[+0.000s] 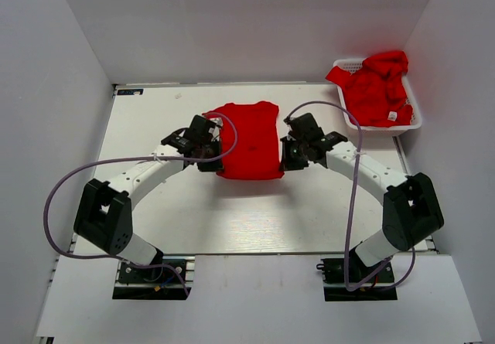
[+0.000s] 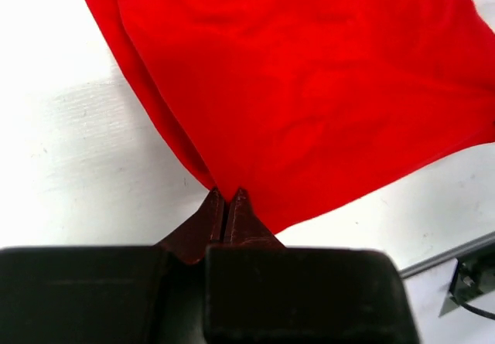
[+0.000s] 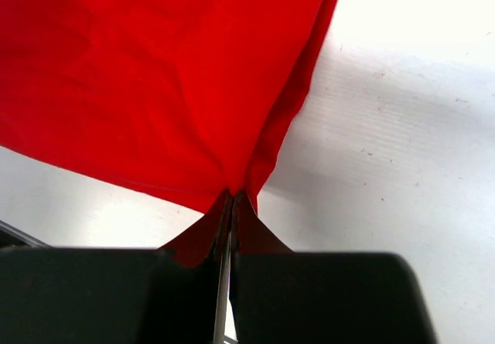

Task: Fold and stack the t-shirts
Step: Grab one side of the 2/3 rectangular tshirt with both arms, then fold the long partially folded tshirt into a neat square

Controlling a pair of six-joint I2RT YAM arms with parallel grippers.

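We are pinching the flat, bright red soft cloth t-shirt by its near corners, left gripper clamped on one, right gripper on the other. Its long axis is running straight ahead of both fingertips, equally near each arm.

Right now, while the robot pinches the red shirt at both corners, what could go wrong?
1. The left end effector and right end effector each pinch only a tiny corner of the t-shirt, so the cloth might slip out when lifted.
2. The cloth looks doubled at those edges. A pinch may hold just one layer, leaving a crooked fold.
3. If one arm moves faster, the shirt could bunch up.
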